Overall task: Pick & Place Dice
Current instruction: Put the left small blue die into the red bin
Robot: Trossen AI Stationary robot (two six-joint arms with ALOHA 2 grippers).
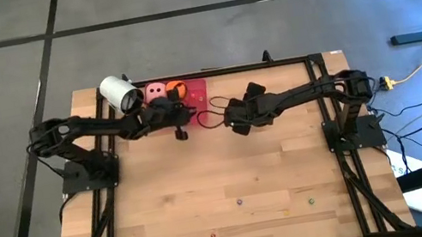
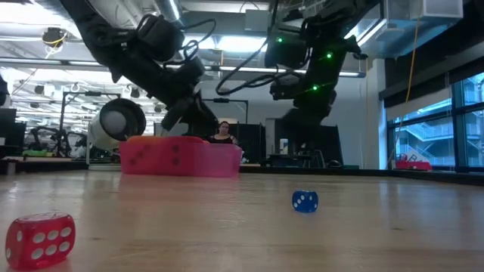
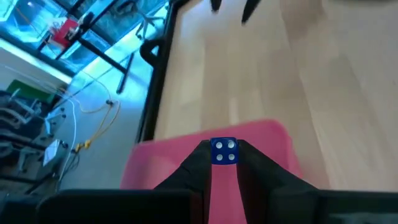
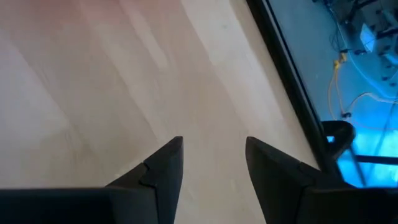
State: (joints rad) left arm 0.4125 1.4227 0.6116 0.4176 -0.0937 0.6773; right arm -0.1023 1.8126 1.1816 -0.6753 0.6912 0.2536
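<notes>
My left gripper [image 3: 224, 163] is shut on a small blue die [image 3: 224, 152] with white pips, held over the pink-red tray [image 3: 273, 149]. In the high view this gripper [image 1: 183, 130] hovers by the tray's near side [image 1: 197, 96]. A pale pink cube [image 1: 156, 91] and an orange cube [image 1: 176, 90], both with dark pips, sit at the tray's left end. On the tabletop near the front edge rest a small red die [image 2: 41, 239] and another small blue die [image 2: 305, 201]. My right gripper [image 4: 214, 155] stands open over bare wood, right of the tray [image 1: 234, 123]. My left gripper pinches the small blue die by two opposite faces [image 3: 214, 153] between its two fingers, at their free ends. The fingers come from the table's left, slanting a little downward. The die is lifted clear above the tray, a pipped face toward the wrist camera.
A white cylinder [image 1: 119, 93] lies on its side left of the tray. A small green piece [image 1: 311, 200] lies on the wood toward the front right. Black frame rails [image 1: 335, 157] run along both table sides. A person [image 2: 223, 132] shows in the room behind.
</notes>
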